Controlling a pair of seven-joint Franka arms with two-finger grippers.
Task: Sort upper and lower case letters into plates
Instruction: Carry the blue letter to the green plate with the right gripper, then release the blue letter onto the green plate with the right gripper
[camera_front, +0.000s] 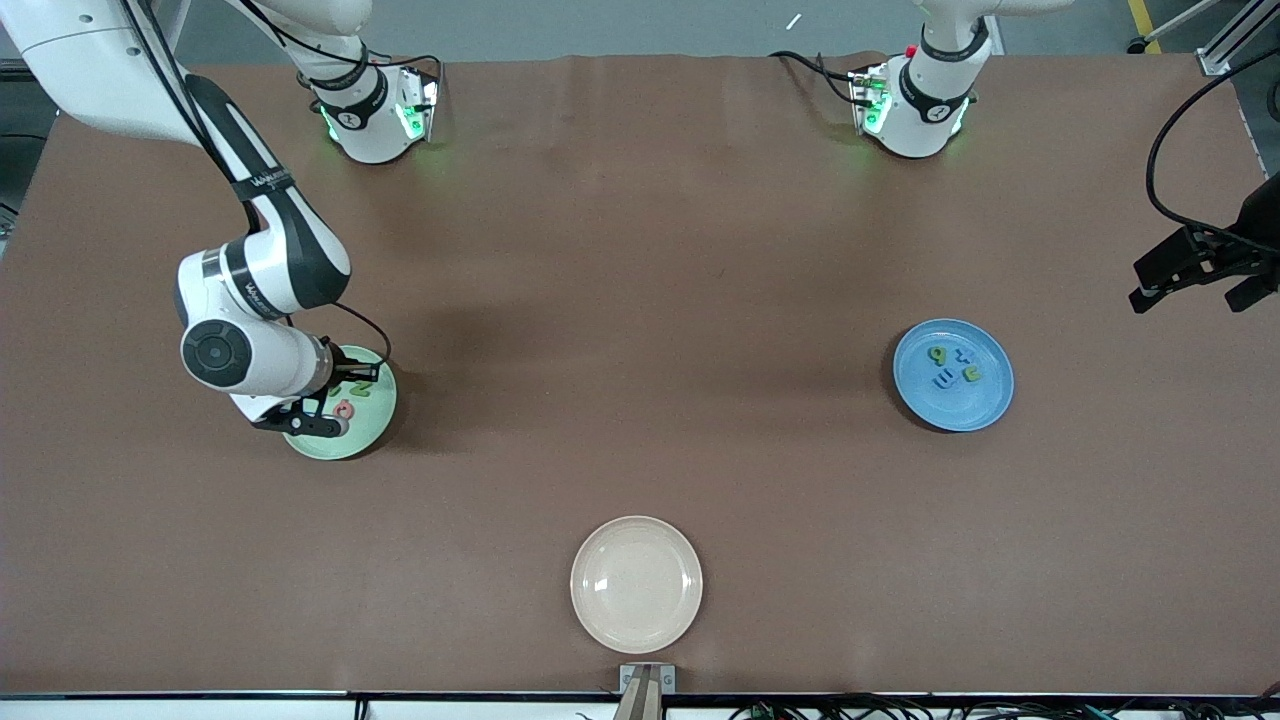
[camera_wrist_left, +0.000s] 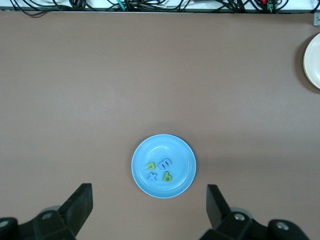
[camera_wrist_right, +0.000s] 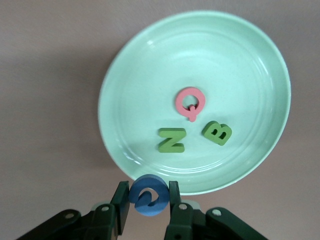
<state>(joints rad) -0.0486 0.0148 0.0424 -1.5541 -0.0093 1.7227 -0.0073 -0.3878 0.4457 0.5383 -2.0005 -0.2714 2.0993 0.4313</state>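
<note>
the right wrist view shows what the front view hides: the right end effector (camera_wrist_right: 148, 197) is clenched on a round blue letter (camera_wrist_right: 148, 195), held at the rim of the pale green plate (camera_wrist_right: 130, 75). in that plate lie a pink q (camera_wrist_right: 190, 103), a green n (camera_wrist_right: 171, 140) and a green b (camera_wrist_right: 217, 132), all apart from one another, the q above the other two in that view. in the front view the right arm covers part of this plate (camera_front: 372, 425), which sits toward the right arm's end of the bench (camera_front: 640, 250); the pink letter (camera_front: 345, 410) shows, the held blue one does not.

the left wrist view looks down on the blue plate (camera_wrist_left: 145, 182) between the spread fingers (camera_wrist_left: 80, 200) of the released left end effector (camera_wrist_left: 150, 210), which waits high above the left arm's end of the bench. four small letters cluster in that plate: two green, two blue, close together. in the front view the same plate (camera_front: 990, 400) lies toward the left arm's end. a cream-white plate (camera_front: 600, 610) sits nearest the front camera.
</note>
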